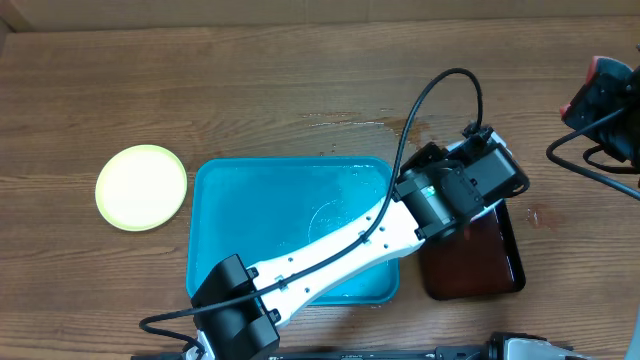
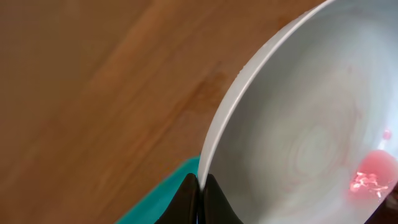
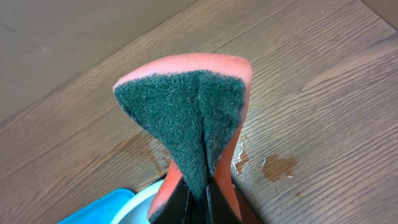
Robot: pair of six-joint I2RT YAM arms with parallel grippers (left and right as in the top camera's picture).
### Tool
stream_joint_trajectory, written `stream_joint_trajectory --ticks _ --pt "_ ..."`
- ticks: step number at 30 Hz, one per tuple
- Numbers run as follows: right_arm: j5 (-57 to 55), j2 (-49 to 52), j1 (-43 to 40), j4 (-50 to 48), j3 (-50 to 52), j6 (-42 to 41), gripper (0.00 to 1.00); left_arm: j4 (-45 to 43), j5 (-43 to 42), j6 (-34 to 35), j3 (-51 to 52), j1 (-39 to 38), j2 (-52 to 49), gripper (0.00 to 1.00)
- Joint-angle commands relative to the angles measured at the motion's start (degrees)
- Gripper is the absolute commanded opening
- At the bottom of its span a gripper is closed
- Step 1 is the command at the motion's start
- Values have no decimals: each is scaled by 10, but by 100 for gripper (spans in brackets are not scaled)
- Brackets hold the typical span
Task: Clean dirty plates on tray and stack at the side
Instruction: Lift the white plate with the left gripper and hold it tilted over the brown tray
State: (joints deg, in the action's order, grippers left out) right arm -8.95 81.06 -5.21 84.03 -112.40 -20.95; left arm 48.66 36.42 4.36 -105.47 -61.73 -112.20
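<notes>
My left gripper (image 2: 200, 182) is shut on the rim of a pale blue-white plate (image 2: 298, 124), which it holds tilted; a red smear (image 2: 372, 174) sits on the plate's face. Overhead, the left arm (image 1: 350, 240) reaches across the turquoise tray (image 1: 250, 200) to the tray's right edge, and its wrist hides the plate. A clean yellow-green plate (image 1: 141, 187) lies on the table left of the tray. My right gripper (image 3: 205, 186) is shut on a folded orange sponge (image 3: 193, 118) with its green scouring side outward. It hangs over the wood to the right of the trays.
A dark reddish-brown tray (image 1: 485, 255) lies right of the turquoise one, partly under the left wrist. Brown wet spots (image 3: 277, 167) mark the wood behind the trays. The right arm's body (image 1: 605, 100) and its cables sit at the far right edge.
</notes>
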Motion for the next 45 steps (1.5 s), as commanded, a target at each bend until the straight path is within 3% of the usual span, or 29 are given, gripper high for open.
stream_joint_trajectory --ticks 1,24,45 --pt "0 -6 -2 -3 -13 2 4 -7 93 -50 -16 -15 1 4" --pt "17 -6 -2 -10 -13 0 4 -56 299 -188 -16 -110 1 4" --pt "26 -6 -2 -9 -13 0 4 -80 347 -224 -16 -144 1 4"
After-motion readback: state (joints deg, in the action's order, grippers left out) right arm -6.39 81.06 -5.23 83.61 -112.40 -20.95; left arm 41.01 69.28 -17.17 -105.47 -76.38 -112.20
